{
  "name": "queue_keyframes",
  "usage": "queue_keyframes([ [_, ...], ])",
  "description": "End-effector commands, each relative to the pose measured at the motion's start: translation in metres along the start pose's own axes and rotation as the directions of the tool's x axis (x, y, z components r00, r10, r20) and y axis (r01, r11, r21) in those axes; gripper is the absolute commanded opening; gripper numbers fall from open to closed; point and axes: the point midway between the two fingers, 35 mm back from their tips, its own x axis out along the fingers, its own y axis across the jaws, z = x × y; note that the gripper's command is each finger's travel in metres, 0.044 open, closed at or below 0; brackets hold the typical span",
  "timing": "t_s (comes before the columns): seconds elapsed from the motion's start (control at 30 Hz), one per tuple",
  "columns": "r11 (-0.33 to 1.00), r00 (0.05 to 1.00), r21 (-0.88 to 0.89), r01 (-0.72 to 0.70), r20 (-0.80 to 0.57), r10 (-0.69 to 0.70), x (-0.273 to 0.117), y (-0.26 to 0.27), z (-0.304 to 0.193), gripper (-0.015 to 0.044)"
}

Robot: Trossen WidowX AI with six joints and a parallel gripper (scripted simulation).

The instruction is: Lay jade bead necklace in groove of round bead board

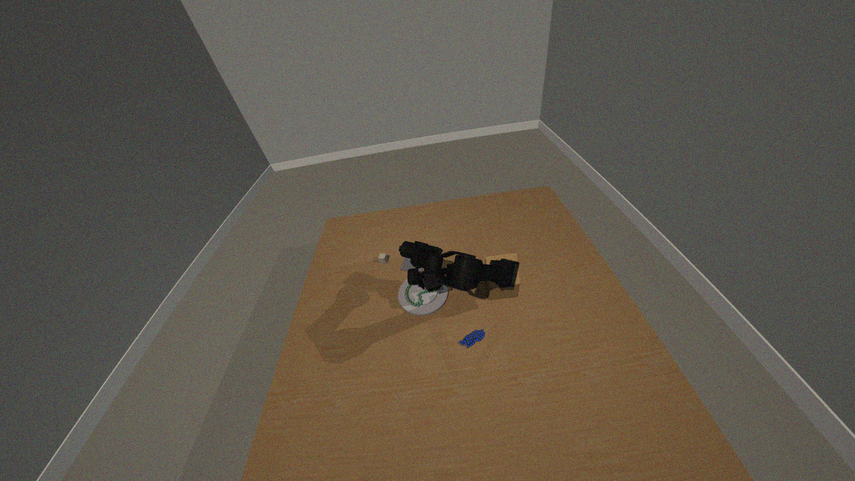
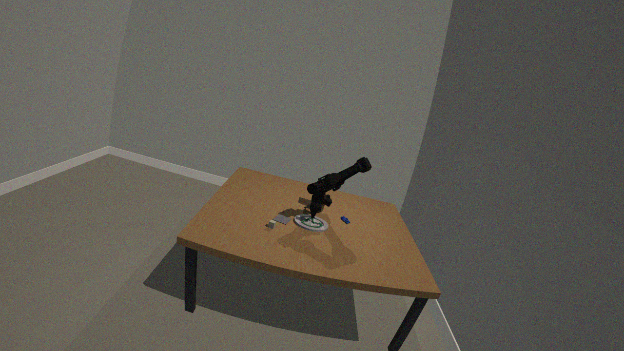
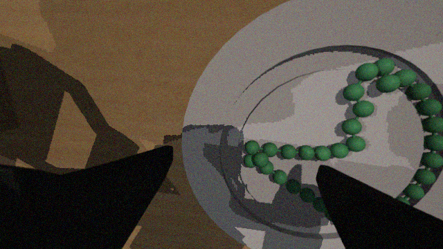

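Necklace (image 1: pixel 417 304) (image 2: pixel 312 226) (image 3: pixel 351 126) of round green beads lies on the board (image 1: pixel 439 304) (image 2: pixel 324 227) (image 3: pixel 208 86); in the wrist view its right run follows the groove, while the rest doubles back across the middle. It should handle light and limp, bending at every bead, and the smooth beads may roll or slip from a pinch. I would take hold at the left bend and draw it gently outward to the groove's left side; a hard tug could unseat the right run. The hand (image 1: pixel 431 286) (image 2: pixel 312 217) (image 3: pixel 242 162) stands wide, holding nothing. On the desk (image 1: pixel 478 383) (image 2: pixel 244 235) I count one necklace, one board, one blue cluster (image 1: pixel 472 338) (image 2: pixel 345 219), one white block (image 1: pixel 382 257) (image 2: pixel 272 224) and one grey square (image 1: pixel 406 264) (image 2: pixel 282 219). The beads I cannot fully count, as a finger hides some.
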Motion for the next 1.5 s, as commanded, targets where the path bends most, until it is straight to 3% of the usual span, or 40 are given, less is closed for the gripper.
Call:
queue_keyframes([
  [0.0,1.0,1.0,-0.001,0.0,0.0,0.0,0.0,0.0,0.0,0.044],
  [0.8,1.0,1.0,-0.011,0.006,-0.006,-0.006,-0.008,0.0,0.0,0.044],
  [0.87,0.999,1.0,0.054,0.006,-0.006,-0.006,-0.009,-0.003,-0.001,0.0387],
  [0.97,0.945,1.0,0.326,0.008,-0.006,-0.007,-0.011,-0.014,-0.007,0.0309],
  [1.07,0.808,1.0,0.589,0.01,-0.007,-0.007,-0.013,-0.026,-0.013,0.023],
  [1.2,0.518,1.0,0.855,0.01,-0.007,-0.008,-0.016,-0.041,-0.022,0.0125],
  [1.33,0.148,1.0,0.989,0.009,-0.008,-0.009,-0.019,-0.055,-0.03,0.012],
  [1.47,-0.245,1.0,0.969,0.006,-0.008,-0.009,-0.021,-0.069,-0.039,0.012],
])
